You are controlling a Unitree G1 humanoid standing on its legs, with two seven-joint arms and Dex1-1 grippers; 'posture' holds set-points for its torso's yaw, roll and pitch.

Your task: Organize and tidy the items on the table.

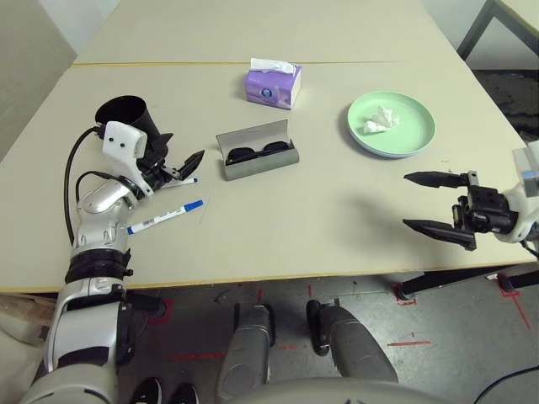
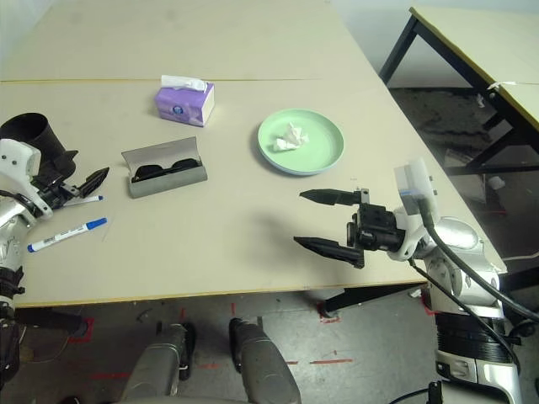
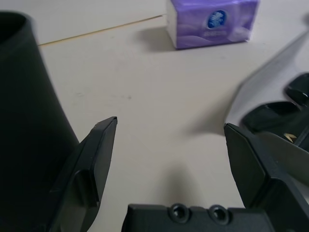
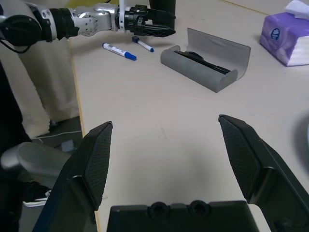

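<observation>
A black cup (image 1: 126,114) stands at the table's (image 1: 295,227) left. My left gripper (image 1: 185,149) is open right beside it, empty, with one finger (image 3: 99,150) close to the cup wall (image 3: 24,121). Two white blue-capped markers lie near it: one (image 1: 166,216) in front, the other (image 1: 189,179) just under the gripper. The grey glasses case (image 1: 258,160) sits open mid-table with the black sunglasses (image 1: 257,151) inside. A crumpled tissue (image 1: 379,119) rests on the green plate (image 1: 413,139) at the right. My right gripper (image 1: 406,199) hovers open and empty near the front right edge.
A purple tissue box (image 1: 272,84) stands behind the glasses case, just in front of the yellowish seam (image 1: 168,62). Bare tabletop lies between the case and my right gripper. Another table (image 2: 472,50) stands off to the right.
</observation>
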